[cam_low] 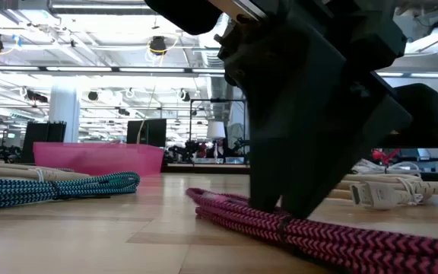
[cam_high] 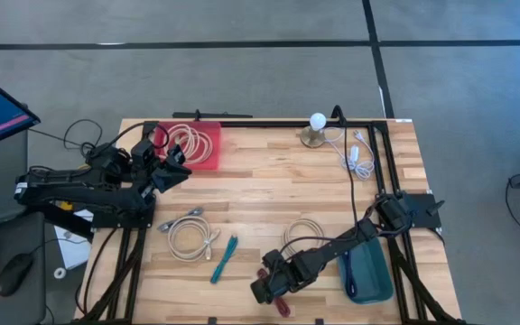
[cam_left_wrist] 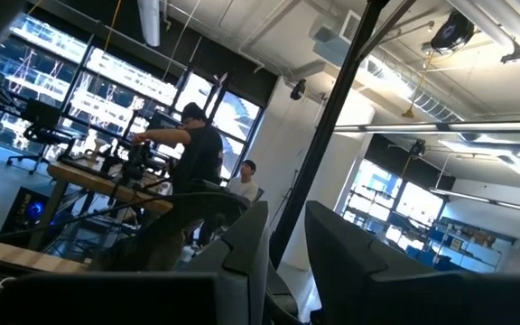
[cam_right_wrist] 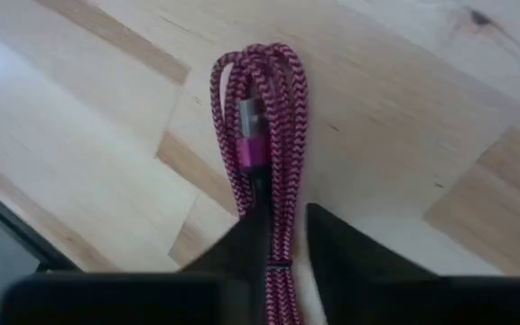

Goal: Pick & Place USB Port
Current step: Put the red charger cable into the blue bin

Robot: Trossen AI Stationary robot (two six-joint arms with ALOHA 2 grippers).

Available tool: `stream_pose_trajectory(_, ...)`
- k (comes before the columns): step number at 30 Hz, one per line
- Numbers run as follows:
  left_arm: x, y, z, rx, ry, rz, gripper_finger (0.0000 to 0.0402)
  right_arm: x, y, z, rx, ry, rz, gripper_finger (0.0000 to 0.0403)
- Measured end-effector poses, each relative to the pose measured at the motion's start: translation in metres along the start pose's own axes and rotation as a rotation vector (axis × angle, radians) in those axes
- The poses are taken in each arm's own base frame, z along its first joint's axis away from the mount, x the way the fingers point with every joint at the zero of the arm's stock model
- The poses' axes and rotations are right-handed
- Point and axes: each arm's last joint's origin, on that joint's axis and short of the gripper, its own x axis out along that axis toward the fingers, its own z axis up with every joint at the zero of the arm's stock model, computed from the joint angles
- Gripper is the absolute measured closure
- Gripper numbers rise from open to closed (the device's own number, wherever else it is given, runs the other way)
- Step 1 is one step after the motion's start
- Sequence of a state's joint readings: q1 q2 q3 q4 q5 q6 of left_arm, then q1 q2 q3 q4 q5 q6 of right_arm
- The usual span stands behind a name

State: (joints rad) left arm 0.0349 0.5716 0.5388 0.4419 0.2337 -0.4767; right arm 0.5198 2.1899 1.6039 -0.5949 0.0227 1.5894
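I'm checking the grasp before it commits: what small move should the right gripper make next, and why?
Probably close the fingers. The right gripper is down at the table, straddling the pink cable; the bundle runs between its fingers, which look open around it. Once shut, a lift could follow. The left gripper waits by the red bin.
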Motion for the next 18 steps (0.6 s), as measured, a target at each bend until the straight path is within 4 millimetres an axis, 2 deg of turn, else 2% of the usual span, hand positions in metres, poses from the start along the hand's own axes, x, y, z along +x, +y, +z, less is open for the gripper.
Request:
stream_pose_trajectory(3, 0.0, 0.0, 0.0, 0.0, 0.0, 0.0, 0.0326, 0.0, 0.0, 0.0, -0.002, 0.002, -0.001, 0.0389)
stream_pose_trajectory(11, 0.0, 0.0, 0.0, 0.0, 0.0, 0.0, 0.0326, -0.008, -0.003, 0.003, -0.027, 0.02, -0.026, 0.0399)
stream_pose_trajectory(14, 0.0, 0.0, 0.0, 0.0, 0.0, 0.0, 0.0326, -0.024, -0.006, 0.007, -0.043, 0.015, -0.062, 0.0401)
stream_pose_trajectory(18, 0.0, 0.0, 0.0, 0.0, 0.0, 0.0, 0.0326, -0.06, -0.01, 0.013, -0.049, -0.029, -0.101, 0.0402)
